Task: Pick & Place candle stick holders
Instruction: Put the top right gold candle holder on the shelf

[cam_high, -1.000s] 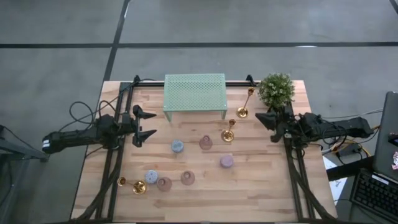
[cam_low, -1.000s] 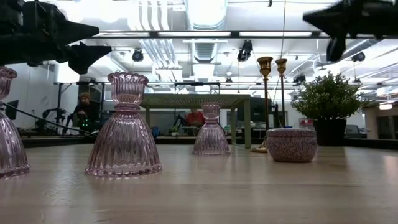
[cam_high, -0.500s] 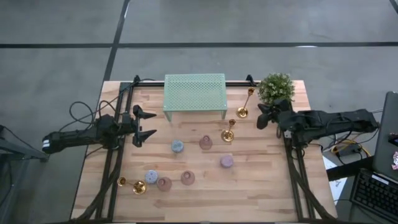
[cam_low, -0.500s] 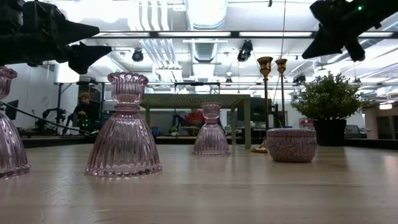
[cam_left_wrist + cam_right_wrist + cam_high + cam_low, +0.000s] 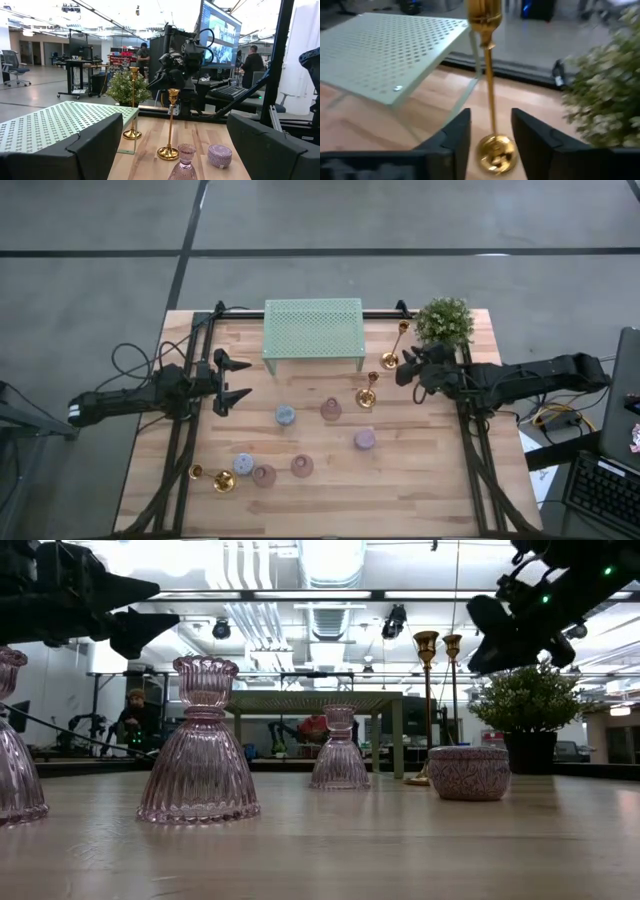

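Two tall gold candle stick holders stand on their round bases right of the rack: one point(image 5: 390, 360) near the plant, one point(image 5: 366, 396) nearer the middle. A third gold one point(image 5: 212, 478) stands at the near left. Small pink, mauve and blue holders point(image 5: 330, 409) are scattered on the mid table. My right gripper point(image 5: 403, 368) hovers open just right of the far gold holder; in the right wrist view its stem point(image 5: 490, 80) shows beyond the gap between my fingers point(image 5: 452, 142), untouched. My left gripper point(image 5: 235, 380) waits open over the left side.
A pale green mesh rack point(image 5: 313, 330) stands at the far middle. A bushy potted plant point(image 5: 444, 323) stands at the far right, close behind my right arm. Cables run along the far edge. People and desks show in the room beyond the table.
My right gripper has moved toward the table's left edge, dropping a little, up to the gold holder beside the plant, and its fingers have opened. The left arm and all holders have kept still.
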Robot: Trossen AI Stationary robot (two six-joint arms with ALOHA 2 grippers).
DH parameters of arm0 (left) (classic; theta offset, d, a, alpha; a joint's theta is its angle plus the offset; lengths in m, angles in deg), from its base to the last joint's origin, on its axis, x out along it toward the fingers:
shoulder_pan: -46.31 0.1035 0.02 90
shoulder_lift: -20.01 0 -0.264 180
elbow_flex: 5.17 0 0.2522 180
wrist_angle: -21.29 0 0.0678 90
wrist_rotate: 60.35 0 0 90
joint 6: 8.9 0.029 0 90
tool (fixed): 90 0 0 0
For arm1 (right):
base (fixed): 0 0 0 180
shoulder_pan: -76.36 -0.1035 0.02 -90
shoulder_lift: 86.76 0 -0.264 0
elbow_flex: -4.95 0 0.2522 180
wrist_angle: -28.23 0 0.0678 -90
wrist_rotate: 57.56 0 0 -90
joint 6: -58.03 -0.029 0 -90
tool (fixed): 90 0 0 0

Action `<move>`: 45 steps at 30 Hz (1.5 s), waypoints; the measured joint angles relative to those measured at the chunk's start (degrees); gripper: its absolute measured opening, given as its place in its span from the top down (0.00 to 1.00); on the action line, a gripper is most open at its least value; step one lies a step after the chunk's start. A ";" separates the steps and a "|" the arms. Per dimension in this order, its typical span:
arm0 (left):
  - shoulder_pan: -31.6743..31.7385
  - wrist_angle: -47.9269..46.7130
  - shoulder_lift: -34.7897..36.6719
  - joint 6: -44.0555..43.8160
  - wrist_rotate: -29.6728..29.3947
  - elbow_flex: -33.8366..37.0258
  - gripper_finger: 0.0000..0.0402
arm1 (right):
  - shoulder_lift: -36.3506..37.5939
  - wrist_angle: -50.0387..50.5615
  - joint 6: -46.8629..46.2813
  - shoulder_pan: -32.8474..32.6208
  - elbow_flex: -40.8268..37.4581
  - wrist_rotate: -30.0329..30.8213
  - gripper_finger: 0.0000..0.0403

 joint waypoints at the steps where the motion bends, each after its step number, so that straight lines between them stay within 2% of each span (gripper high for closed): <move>1: 0.00 -0.02 0.00 0.02 0.02 0.02 0.10 | -0.41 -0.43 0.97 0.00 0.00 1.24 0.61; 6: 0.00 0.00 0.00 0.00 0.00 0.00 0.10 | -2.66 -5.01 5.49 1.33 0.00 1.68 0.51; 14: 0.00 0.01 0.00 0.01 0.00 0.01 0.10 | -4.59 -8.78 9.04 5.40 0.07 1.47 0.50; 18: 0.00 0.00 0.00 0.01 0.01 0.01 0.10 | -4.98 -9.42 9.27 7.85 0.05 1.29 0.52; 27: -0.04 0.01 -0.07 0.01 0.00 0.02 0.10 | -7.60 -17.72 13.86 10.55 0.00 -1.18 0.56; 33: -0.04 -0.01 -0.09 0.02 0.02 0.02 0.10 | -9.42 -17.89 13.73 12.28 0.35 -1.52 0.60; 45: -0.02 0.00 -0.09 0.02 0.01 0.02 0.10 | -11.97 -22.45 14.19 14.82 0.52 -4.55 0.75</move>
